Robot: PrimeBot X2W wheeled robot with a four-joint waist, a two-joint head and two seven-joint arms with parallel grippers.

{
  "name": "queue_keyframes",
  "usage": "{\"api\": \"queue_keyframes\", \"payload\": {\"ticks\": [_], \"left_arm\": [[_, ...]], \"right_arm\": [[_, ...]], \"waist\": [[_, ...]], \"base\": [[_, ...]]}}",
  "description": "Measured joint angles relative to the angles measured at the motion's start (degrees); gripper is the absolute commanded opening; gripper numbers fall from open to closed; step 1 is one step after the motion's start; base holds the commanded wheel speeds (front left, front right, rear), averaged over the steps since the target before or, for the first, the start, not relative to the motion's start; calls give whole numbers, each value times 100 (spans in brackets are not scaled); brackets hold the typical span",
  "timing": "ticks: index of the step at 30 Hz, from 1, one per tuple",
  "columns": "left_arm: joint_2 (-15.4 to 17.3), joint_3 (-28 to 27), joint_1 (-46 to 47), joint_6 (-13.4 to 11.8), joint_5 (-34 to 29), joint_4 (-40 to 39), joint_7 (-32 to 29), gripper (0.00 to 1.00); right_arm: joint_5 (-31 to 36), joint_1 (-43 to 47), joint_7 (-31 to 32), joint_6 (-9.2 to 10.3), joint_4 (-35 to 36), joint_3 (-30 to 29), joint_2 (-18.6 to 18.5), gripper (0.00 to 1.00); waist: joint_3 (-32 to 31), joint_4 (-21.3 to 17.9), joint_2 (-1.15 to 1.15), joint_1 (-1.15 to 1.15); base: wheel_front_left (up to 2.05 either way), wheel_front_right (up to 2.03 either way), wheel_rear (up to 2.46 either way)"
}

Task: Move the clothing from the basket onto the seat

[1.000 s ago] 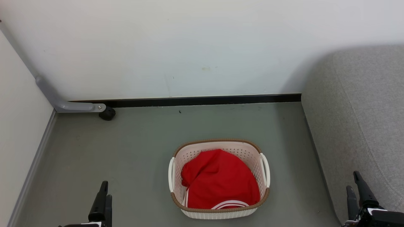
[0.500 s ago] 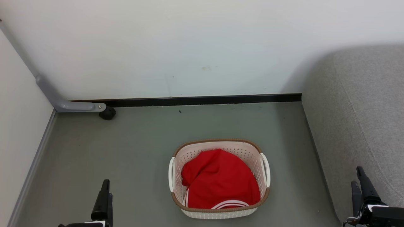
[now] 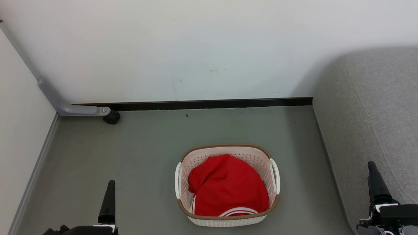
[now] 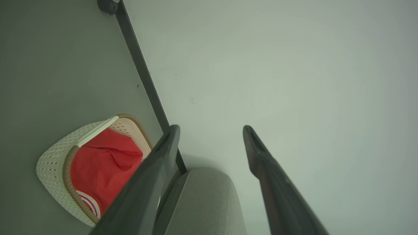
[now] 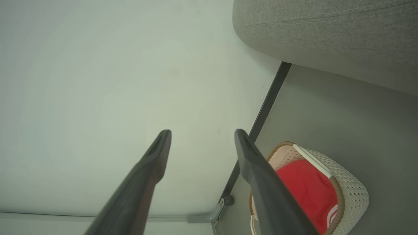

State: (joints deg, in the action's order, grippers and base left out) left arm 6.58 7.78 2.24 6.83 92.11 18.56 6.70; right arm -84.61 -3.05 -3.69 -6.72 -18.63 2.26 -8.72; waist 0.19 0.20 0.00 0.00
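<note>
Right, I have the clothing (image 3: 228,187) lying bunched up inside the basket (image 3: 225,147). The red cloth fills most of it, and white stripe trim shows at the near end against the brown rim. The basket stands upright on the grey-green floor (image 3: 130,156), with a white handle on each side.

On the right of my head view is the seat (image 3: 369,114), a big grey upholstered cushion with a rounded edge. It is near the basket, with a strip of bare floor between them.

My left claw (image 4: 211,129) hangs low to the left of the basket and well apart from it. Its two dark fingers are spread wide with nothing between them. From its wrist camera they point toward the wall (image 3: 196,49), with the basket off to one side.

My right claw (image 5: 202,132) sits at the lower right, in front of the seat's near edge. It is likewise released and empty. I cannot tell whether it brushes the upholstery.

Beyond all this, a black skirting (image 3: 209,104) runs along the foot of the pale wall. At the far left a grey bar (image 3: 72,110) comes down to a black wheel (image 3: 111,117) on the floor.
</note>
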Motion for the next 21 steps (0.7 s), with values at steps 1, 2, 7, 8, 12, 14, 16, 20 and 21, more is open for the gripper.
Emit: {"api": "queue_keyframes", "payload": {"ticks": [1,2,7,8,12,14,16,20,21], "left_arm": [[-3,0,9,-24,-79,0,7,100],[-10,0,15,-40,-157,0,21,100],[-46,11,83,-141,-725,-10,56,100],[-49,14,107,-187,-818,-22,64,100],[-69,35,123,-288,-1295,-29,111,100],[-86,54,125,-336,-1511,-30,155,100],[-96,75,127,-389,-1764,-30,158,100],[-125,126,143,-467,-2213,-33,210,100],[-131,140,147,-490,-2305,-34,233,100]], "right_arm": [[93,-8,-3,0,3,29,-26,100],[174,-12,-36,0,3,64,-55,100],[546,-71,-113,0,-9,147,-164,100],[620,-93,-152,-1,-12,164,-180,100],[994,-146,-204,-1,-54,232,-254,100],[1200,-174,-247,-1,-81,236,-268,100],[1413,-211,-260,-1,-91,235,-283,100],[1847,-244,-330,-1,-91,256,-346,100],[1967,-249,-353,-1,-91,270,-366,100]], "waist": [[-1,1,0,0],[-1,2,0,0],[-4,11,0,0],[-5,13,0,0],[-8,16,0,0],[-9,15,0,0],[-9,12,0,0],[-4,5,0,0],[-2,3,0,0]], "base": [[0,0,0],[0,0,0],[0,0,0],[0,0,0],[0,0,0],[0,0,0],[0,0,0],[0,0,0],[0,0,0]]}}
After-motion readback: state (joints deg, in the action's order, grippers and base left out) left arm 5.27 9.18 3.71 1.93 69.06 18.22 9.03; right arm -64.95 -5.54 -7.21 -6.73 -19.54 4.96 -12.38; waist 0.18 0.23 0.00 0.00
